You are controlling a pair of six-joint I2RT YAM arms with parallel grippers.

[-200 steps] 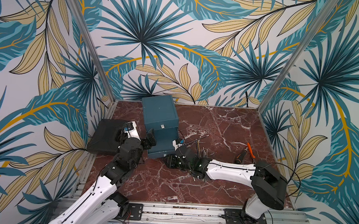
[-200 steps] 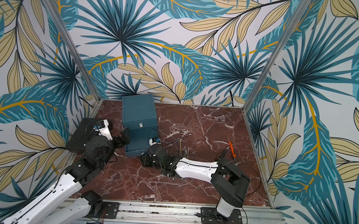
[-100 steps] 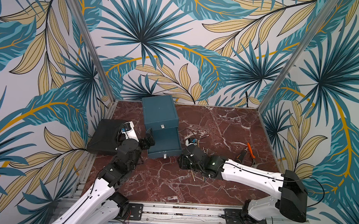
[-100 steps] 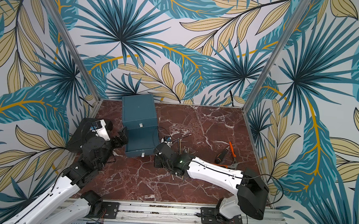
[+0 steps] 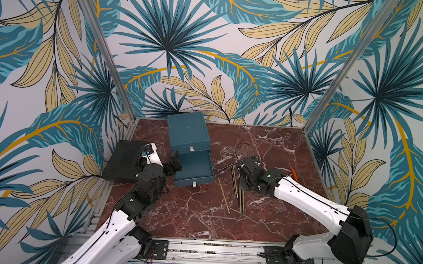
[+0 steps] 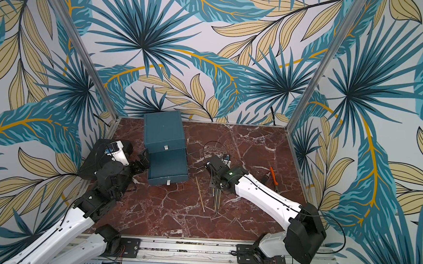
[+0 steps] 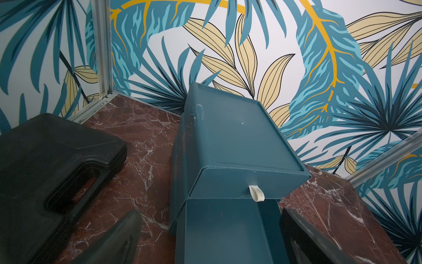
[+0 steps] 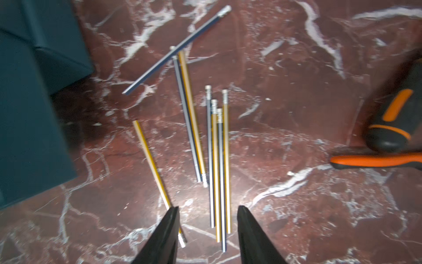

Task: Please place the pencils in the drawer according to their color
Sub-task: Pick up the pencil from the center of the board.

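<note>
The teal drawer [image 5: 187, 133] cabinet stands at the back left, with a lower drawer [image 5: 193, 170] pulled out and its inside bare [image 7: 223, 228]. My left gripper [image 5: 174, 161] hovers at that drawer's left side, jaws wide open [image 7: 210, 242], holding nothing. The pencils lie on the marble to the right of the drawer. One tan pencil [image 5: 223, 195] [image 8: 151, 160] lies alone beside a pair [image 8: 189, 114], a bunch of several [image 5: 241, 201] [image 8: 218, 160] and a dark one lying aslant [image 8: 175, 50]. My right gripper [image 5: 241, 183] [image 8: 207, 219] hangs open above their near ends, gripping nothing.
A flat black case [image 5: 123, 161] [image 7: 45, 160] lies against the left wall beside my left arm. Orange-handled tools [image 5: 294, 173] [image 8: 388, 128] lie to the right of the pencils. Patterned walls close in the back and both sides.
My right arm has swung away from the front of the open drawer to the right and now hangs over the pencils. The left arm has hardly moved.
</note>
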